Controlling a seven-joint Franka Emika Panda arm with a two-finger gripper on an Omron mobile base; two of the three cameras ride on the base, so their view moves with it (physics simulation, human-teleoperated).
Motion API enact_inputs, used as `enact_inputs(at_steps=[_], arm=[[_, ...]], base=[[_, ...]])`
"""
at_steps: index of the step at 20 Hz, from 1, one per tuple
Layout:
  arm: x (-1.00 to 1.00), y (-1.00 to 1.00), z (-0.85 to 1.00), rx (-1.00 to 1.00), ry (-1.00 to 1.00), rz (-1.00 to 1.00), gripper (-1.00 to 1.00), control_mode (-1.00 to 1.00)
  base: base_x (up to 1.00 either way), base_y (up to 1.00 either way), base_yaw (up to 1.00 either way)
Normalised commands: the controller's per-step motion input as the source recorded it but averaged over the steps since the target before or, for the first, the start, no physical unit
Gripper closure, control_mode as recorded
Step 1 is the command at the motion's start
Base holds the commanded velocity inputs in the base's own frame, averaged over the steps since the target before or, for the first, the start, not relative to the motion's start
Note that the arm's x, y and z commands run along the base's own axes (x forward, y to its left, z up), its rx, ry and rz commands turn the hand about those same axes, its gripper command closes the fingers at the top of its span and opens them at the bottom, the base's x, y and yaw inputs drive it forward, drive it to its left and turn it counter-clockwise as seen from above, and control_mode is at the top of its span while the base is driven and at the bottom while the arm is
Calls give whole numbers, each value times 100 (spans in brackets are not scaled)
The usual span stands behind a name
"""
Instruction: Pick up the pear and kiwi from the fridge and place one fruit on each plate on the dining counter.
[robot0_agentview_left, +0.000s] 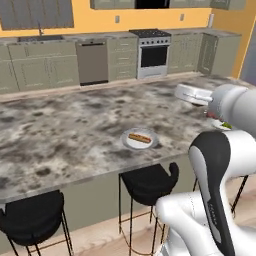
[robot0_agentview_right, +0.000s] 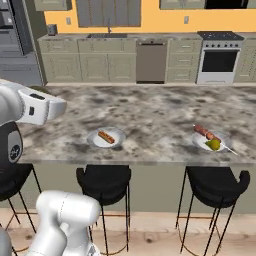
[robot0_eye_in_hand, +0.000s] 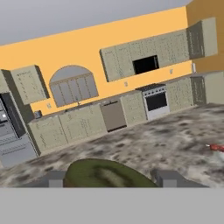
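Observation:
In the hand view my gripper (robot0_eye_in_hand: 111, 177) is shut on the kiwi (robot0_eye_in_hand: 105, 174), a dull green-brown oval between the two fingertips (robot0_eye_in_hand: 56, 178), held above the dining counter (robot0_eye_in_hand: 175, 144). The pear (robot0_agentview_right: 214, 145) lies yellow-green on the right plate (robot0_agentview_right: 200, 142), beside reddish food pieces. The other plate (robot0_agentview_right: 106, 137) holds a hot-dog-like item and sits near the counter's front edge (robot0_agentview_left: 140, 138). My arm hides most of the right plate (robot0_agentview_left: 220, 124) in the left base view. The fridge (robot0_agentview_right: 12, 45) stands far back on the left.
Black stools (robot0_agentview_right: 104, 182) stand along the counter's near side. Wall cabinets, a dishwasher (robot0_agentview_right: 151, 62) and a stove (robot0_agentview_right: 217, 62) line the far wall. Wide bare marble (robot0_agentview_left: 65, 125) lies left of the hot-dog plate and between the two plates.

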Motion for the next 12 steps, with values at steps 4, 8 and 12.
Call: enact_inputs(at_steps=[4, 8, 12], arm=[[0, 0, 0, 0, 0, 0, 100, 100], [0, 0, 0, 0, 0, 0, 100, 100], [25, -3, -8, 3, 14, 4, 100, -100]], base=[[97, -16, 17], [100, 0, 14], [75, -2, 13]])
